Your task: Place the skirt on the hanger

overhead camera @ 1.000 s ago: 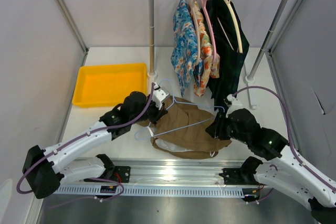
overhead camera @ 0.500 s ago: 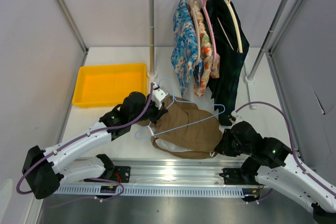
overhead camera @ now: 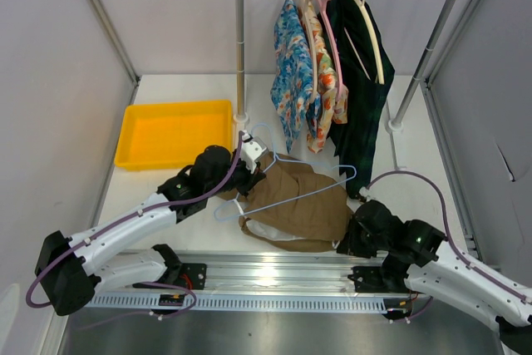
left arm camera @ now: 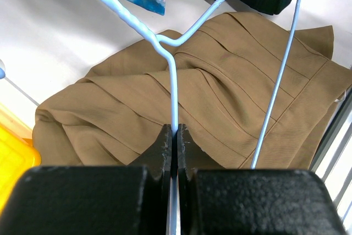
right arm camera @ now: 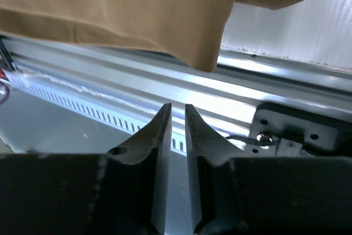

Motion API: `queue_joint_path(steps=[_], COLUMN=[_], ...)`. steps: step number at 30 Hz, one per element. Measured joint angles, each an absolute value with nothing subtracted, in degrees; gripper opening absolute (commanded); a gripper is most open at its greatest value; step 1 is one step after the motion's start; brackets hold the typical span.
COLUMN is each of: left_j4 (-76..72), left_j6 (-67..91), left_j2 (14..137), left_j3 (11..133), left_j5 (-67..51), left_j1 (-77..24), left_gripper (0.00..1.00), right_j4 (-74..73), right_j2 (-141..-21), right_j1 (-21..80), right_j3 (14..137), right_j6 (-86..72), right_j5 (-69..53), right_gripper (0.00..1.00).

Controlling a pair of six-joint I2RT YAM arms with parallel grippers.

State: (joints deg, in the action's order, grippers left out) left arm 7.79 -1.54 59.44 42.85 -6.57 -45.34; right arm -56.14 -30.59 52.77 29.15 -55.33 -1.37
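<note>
The tan-brown skirt [overhead camera: 303, 209] lies crumpled on the table near the front edge, a strip of whitish lining showing at its near side. The pale blue wire hanger [overhead camera: 291, 195] lies across it. My left gripper [overhead camera: 253, 174] is shut on the hanger's left shoulder wire just below the twist, with the skirt [left arm camera: 220, 97] beneath it. My right gripper [overhead camera: 345, 243] is low at the skirt's near right corner. Its jaws [right arm camera: 177, 111] stand almost together and hold nothing. The skirt's hem [right arm camera: 137, 9] hangs just ahead of them.
A yellow tray [overhead camera: 173, 133] sits at the back left. A clothes rack [overhead camera: 239, 47] holds floral garments [overhead camera: 293, 72], a dark green plaid garment [overhead camera: 359, 81], a pink hanger [overhead camera: 330, 14] and a cream hanger [overhead camera: 370, 22]. The aluminium rail [right arm camera: 264, 89] runs along the table's front edge.
My right gripper has drawn back from the hanger's right end, down toward the skirt's near right corner by the rail. The left arm, hanger and skirt have hardly moved.
</note>
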Motion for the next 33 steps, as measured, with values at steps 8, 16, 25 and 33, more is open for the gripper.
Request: queue_joint_path(steps=[8,16,25,33], left_j4=[7.81,7.81,7.81,7.84], left_j6=[-1.52,-1.52,-1.52,-1.5], left_j2=[59.44,59.07,59.07,58.98], left_j3=[42.85,42.85,42.85,42.85], left_j5=[-6.59,-6.61,-6.63,-6.9], left_j1=[-45.34,-45.34,-45.34,-45.34], left_gripper=[0.0,0.0,0.0,0.0], right_j4=[-48.73,-43.94,-42.81,-47.33], right_j2=[-31.73,-31.86,-29.76,-29.32], right_j1=[53.32,53.52,54.11,54.28], right_j3=[23.59,21.69,20.27,23.62], right_j6=[-60.49,-64.73,-67.68,-67.72], right_j5=[2.28,7.29,10.33,12.43], right_gripper=[0.35,0.26,0.11,0.0])
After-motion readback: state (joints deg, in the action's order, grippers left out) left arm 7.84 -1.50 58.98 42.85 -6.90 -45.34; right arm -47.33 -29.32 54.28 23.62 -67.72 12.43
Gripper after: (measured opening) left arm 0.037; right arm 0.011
